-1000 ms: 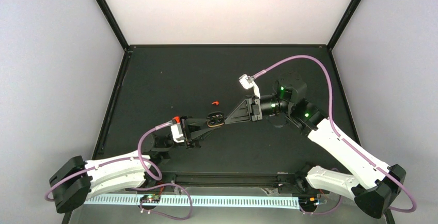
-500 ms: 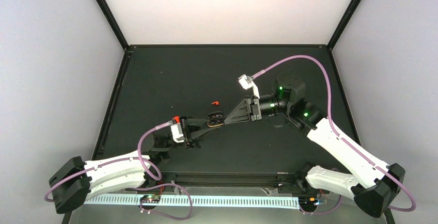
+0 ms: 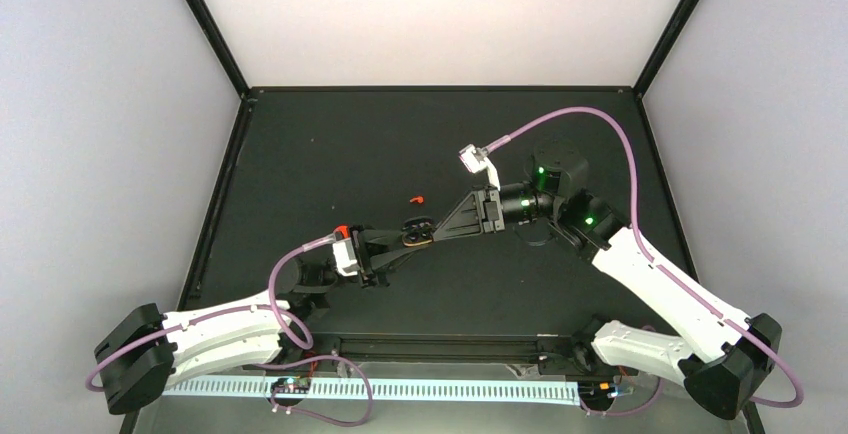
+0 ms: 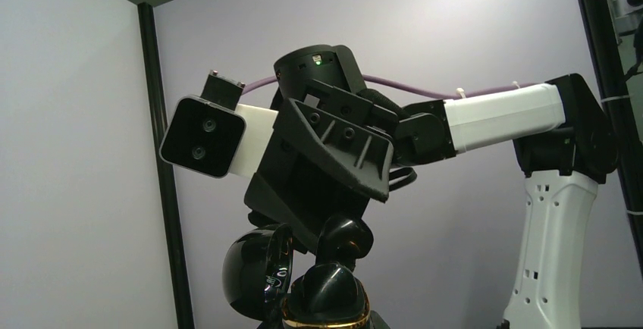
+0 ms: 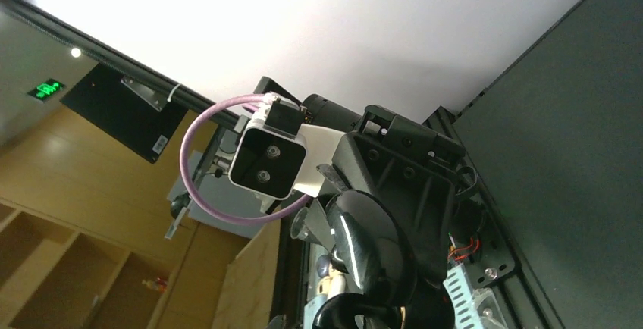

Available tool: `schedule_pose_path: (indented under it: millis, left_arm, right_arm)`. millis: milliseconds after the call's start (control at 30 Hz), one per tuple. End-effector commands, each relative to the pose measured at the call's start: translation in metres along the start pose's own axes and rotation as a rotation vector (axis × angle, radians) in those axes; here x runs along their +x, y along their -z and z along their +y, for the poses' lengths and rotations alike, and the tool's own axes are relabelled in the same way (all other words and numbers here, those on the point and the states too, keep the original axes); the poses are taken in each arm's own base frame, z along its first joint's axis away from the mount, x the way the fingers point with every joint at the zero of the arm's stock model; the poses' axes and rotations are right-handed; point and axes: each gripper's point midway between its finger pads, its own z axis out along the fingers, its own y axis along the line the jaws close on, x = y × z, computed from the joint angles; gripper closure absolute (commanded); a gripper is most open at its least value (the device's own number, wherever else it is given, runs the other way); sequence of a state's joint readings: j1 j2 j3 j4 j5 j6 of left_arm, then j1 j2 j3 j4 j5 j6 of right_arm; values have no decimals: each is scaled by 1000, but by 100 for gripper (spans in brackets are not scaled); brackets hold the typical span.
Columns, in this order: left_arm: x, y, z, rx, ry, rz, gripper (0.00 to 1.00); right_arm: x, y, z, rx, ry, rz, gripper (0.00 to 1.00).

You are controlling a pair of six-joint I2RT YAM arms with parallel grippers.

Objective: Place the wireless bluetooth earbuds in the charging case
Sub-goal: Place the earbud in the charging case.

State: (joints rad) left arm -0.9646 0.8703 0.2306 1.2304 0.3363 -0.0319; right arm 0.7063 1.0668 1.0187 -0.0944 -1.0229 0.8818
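Note:
The charging case (image 3: 415, 231) is glossy black with an orange-gold rim (image 4: 326, 317), and its lid (image 4: 254, 272) stands open. My left gripper (image 3: 408, 238) is shut on it and holds it above the table. My right gripper (image 3: 432, 229) meets the case from the right, and its tips (image 4: 345, 227) are closed on a small black glossy lump (image 4: 346, 239) just above the base. A second black lump (image 4: 327, 289) sits inside the rim. One tiny red-orange object (image 3: 417, 198) lies on the table behind the case. The case shows low in the right wrist view.
A small red spot (image 3: 342, 231) shows by the left wrist camera; I cannot tell what it is. The black mat (image 3: 330, 154) has raised black edges. Purple cables loop off both wrists. The left wrist's camera (image 5: 265, 158) faces the right wrist view.
My right gripper has edged slightly left toward the case. The left arm and the red object on the table have not moved.

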Motion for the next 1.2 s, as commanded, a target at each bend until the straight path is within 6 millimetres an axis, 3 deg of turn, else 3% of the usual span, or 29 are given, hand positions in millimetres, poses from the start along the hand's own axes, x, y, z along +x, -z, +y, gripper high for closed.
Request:
schedule_pose_path:
  millis: [0, 1167]
  left_arm:
    - [-19, -2, -4, 15, -32, -63, 99]
    - [-23, 3, 4, -34, 100, -92, 98]
  right_arm:
    - [-4, -1, -5, 18, -9, -16, 74]
    - [-11, 1, -33, 113, -66, -43, 70]
